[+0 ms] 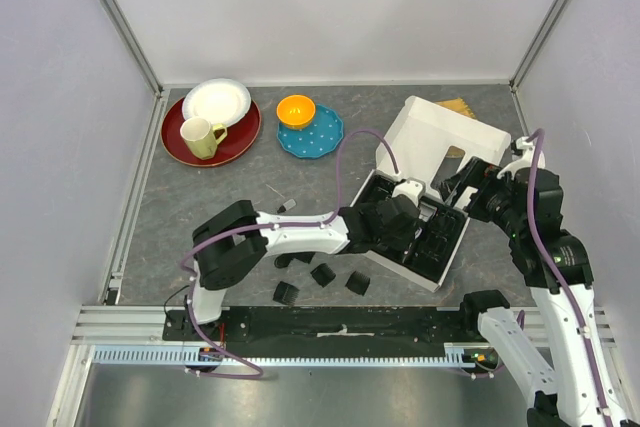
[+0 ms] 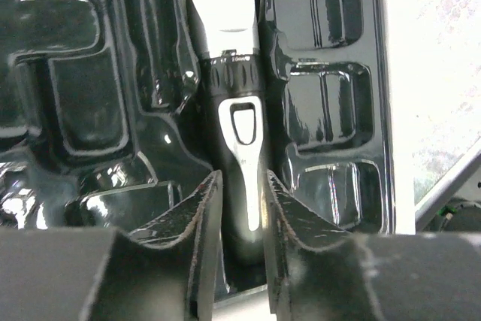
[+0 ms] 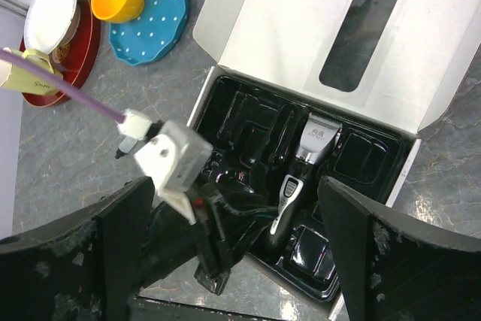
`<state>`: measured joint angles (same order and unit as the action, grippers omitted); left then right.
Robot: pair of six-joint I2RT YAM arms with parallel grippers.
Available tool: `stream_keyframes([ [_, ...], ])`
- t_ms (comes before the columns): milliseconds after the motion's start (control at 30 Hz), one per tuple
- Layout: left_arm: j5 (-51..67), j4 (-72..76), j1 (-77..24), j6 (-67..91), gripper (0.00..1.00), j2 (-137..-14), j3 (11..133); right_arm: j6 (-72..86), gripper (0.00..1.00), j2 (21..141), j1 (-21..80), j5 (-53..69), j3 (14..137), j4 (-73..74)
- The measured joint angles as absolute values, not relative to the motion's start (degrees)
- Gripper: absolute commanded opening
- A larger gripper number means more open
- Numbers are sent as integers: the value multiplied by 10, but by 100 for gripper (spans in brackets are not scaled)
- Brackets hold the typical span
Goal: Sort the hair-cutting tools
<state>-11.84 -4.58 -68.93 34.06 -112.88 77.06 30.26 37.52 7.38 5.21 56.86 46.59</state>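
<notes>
The black-and-silver clipper (image 2: pixel 233 73) lies in the long middle slot of the black moulded tray (image 2: pixel 75 95), blade end away from me. My left gripper (image 2: pixel 242 178) is moving off from the tray (image 1: pixel 447 247), and its fingers (image 2: pixel 203 216) are opening above the clipper's tail. From the right wrist the clipper (image 3: pixel 312 148) shows beside the left arm's white camera block. My right gripper (image 3: pixel 237 186) hovers wide open above the box, holding nothing; from above it (image 1: pixel 470 192) sits at the box's right side. Several black comb attachments (image 1: pixel 322 274) lie on the table in front of the box.
The white box lid (image 1: pixel 440 132) stands open behind the tray. At the back left are a red plate (image 1: pixel 180 147) with a white plate (image 1: pixel 217 100) and mug (image 1: pixel 200 137), then a blue dotted plate (image 1: pixel 318 139) and an orange bowl (image 1: pixel 296 110).
</notes>
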Motion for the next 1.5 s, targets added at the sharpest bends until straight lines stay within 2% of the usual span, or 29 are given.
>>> stream_keyframes([
  [33,-120,-49,-690,339,38,-1119,765,302,98,375,74,51,569,466],
  [67,-125,-55,-692,335,47,-1107,760,302,98,375,74,49,569,466],
  [133,-139,-72,-692,327,53,-1070,747,302,98,373,74,47,569,465],
  [167,-146,-77,-692,324,60,-1053,743,302,98,375,74,46,569,465],
  [333,-210,-110,-689,319,79,-931,699,298,98,380,74,49,568,463],
  [367,-220,-120,-688,320,88,-909,689,297,98,380,74,52,566,463],
  [400,-233,-137,-684,322,92,-882,677,295,98,379,74,54,563,462],
  [467,-251,-169,-675,334,96,-842,654,290,98,374,74,59,554,457],
  [767,-251,-349,-524,449,97,-657,475,287,98,368,74,89,503,441],
  [1000,-233,-418,-433,524,94,-509,368,287,98,374,74,109,485,430],
  [1133,-218,-424,-394,533,91,-518,347,287,98,385,74,118,480,413],
  [1500,-168,-363,-325,478,89,-669,349,287,98,411,74,122,464,394],
])
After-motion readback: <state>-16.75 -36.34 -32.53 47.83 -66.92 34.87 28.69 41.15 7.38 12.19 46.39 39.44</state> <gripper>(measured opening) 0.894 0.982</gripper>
